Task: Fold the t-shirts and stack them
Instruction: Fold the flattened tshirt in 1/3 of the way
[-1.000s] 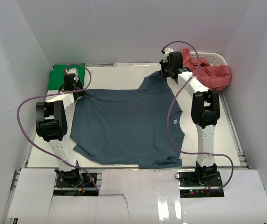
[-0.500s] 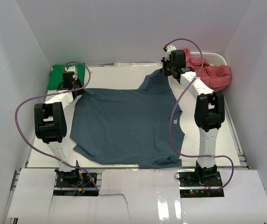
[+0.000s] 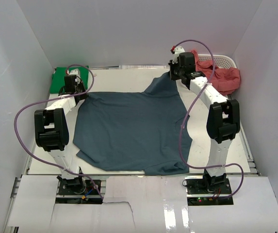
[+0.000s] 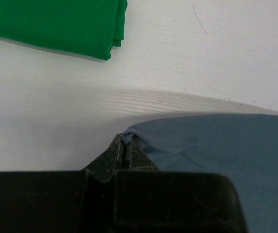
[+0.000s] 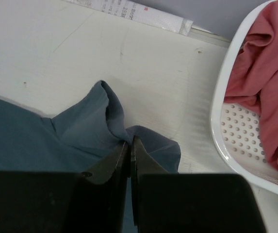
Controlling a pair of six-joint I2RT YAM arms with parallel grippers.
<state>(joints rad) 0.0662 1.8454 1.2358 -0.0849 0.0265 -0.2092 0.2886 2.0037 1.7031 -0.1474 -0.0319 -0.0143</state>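
A slate blue t-shirt (image 3: 134, 128) lies spread flat over the middle of the table. My left gripper (image 3: 80, 94) is shut on its far left corner (image 4: 127, 137), with a small fold of cloth pinched at the tips. My right gripper (image 3: 173, 76) is shut on the far right part of the same shirt (image 5: 124, 138), where the cloth bunches up in a ridge. A folded bright green t-shirt (image 3: 63, 80) (image 4: 56, 22) lies at the far left corner. Salmon red t-shirts (image 3: 221, 75) (image 5: 267, 92) hang over a white basket.
The white perforated basket (image 3: 223, 60) (image 5: 236, 131) stands at the far right, close beside my right gripper. White walls close in the table on three sides. A printed paper strip (image 5: 139, 12) lies along the back wall.
Both arms have risen a little, lifting the blue shirt's far edge with them. Both grips stayed shut.
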